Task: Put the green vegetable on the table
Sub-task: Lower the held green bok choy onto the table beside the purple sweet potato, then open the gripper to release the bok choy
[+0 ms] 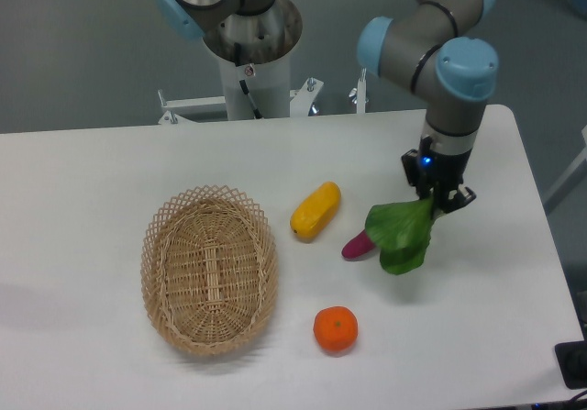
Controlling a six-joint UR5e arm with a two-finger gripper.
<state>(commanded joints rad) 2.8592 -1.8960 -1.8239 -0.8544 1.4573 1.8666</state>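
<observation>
Green vegetable (400,237) hung limp below the hand (437,205), whose fingers pinched its stem end so the leaves drooped toward the white surface (495,272). Just left of the leaves lay a purple piece (357,246); open surface right of the hand looked suited for setting it down.

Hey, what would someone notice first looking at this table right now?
Probably the robot's hand at the right, shut on a floppy green vegetable that hangs beside a small purple piece. Next, the woven basket at the left, with a yellow fruit and an orange between them.
</observation>
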